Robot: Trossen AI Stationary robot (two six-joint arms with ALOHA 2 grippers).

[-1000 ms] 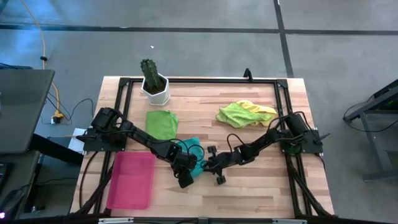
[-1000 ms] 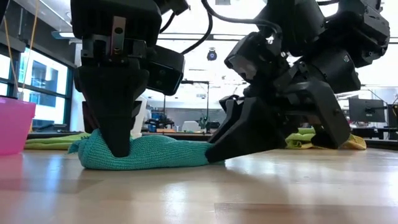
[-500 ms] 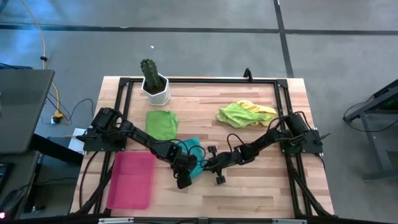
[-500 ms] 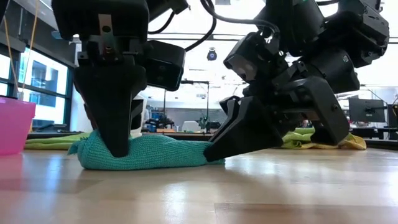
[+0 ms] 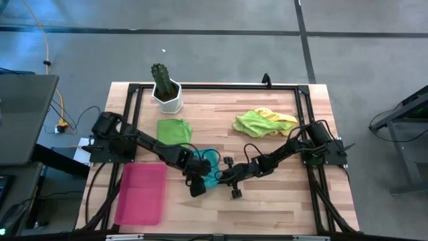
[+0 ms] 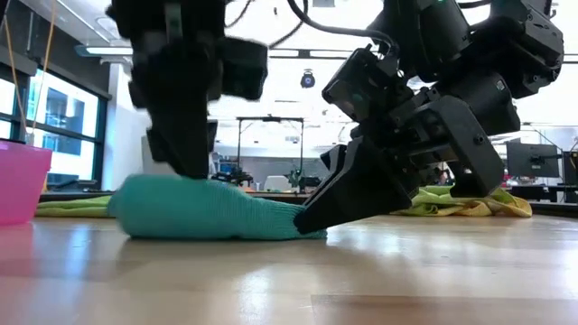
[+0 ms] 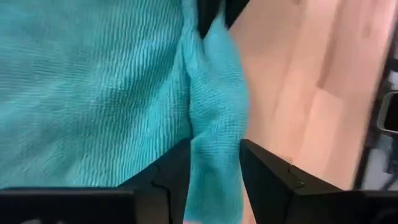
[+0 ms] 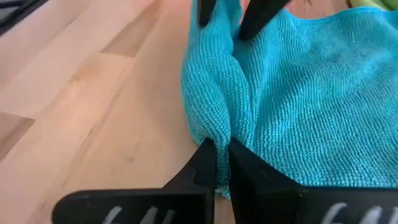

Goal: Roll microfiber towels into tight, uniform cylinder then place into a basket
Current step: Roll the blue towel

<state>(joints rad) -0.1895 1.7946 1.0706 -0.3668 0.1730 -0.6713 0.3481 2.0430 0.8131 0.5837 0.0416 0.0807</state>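
**Right gripper pinching the teal towel, left one rising off it, at mid-table**

The teal towel lies bunched near the middle of the wooden table, a little toward the near edge, with one ridge of cloth gathered along its near side. The left gripper is rising off that ridge, its fingers part open. The right gripper meets the same fold from the other end, its fingers pressed nearly together with a thin pinch of teal between. In the low view the right gripper's fingertips sit right at the tabletop, at the towel's right end.

Just left of the towel, by the near-left corner, is the pink basket, nothing in it that I can see. The green towel lies flat beyond the teal one, toward the far side. The lime green towel and yellow towel are heaped together, far right. A white pot with a cactus stands at the far-left corner.

I can read no writing or labels anywhere.

Bare wood runs along the near edge to the right of the grippers, and across the far middle between the pot and the heap.
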